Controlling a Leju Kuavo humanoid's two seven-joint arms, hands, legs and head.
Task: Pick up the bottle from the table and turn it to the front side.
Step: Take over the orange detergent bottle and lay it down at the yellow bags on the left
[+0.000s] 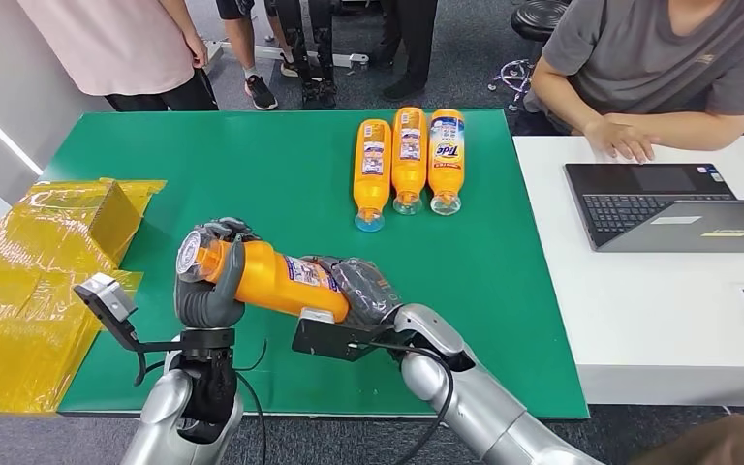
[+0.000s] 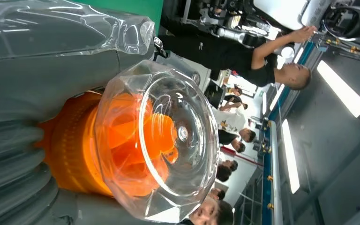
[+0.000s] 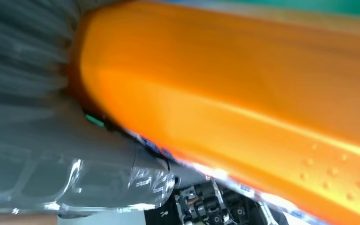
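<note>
Hands are both gripping the orange plastic bottle with its clear cap (image 1: 263, 276) above the green table (image 1: 281, 174): left hand (image 1: 208, 286) fingers curling round the neck, right hand (image 1: 363, 291) wrapping the base. You are mid-turn; next, I judge, rotate until the label faces front.

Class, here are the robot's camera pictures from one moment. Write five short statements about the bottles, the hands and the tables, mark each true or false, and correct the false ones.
1. Both hands hold one orange bottle above the green table. True.
2. The left hand grips the bottle's base end. False: it grips the end with the clear cap; the right hand holds the base end.
3. Three orange bottles lie side by side at the far side of the green table. True.
4. Those three bottles stand upright. False: they lie flat, caps toward the robot.
5. The laptop sits on the green table. False: it sits on the white table.
</note>
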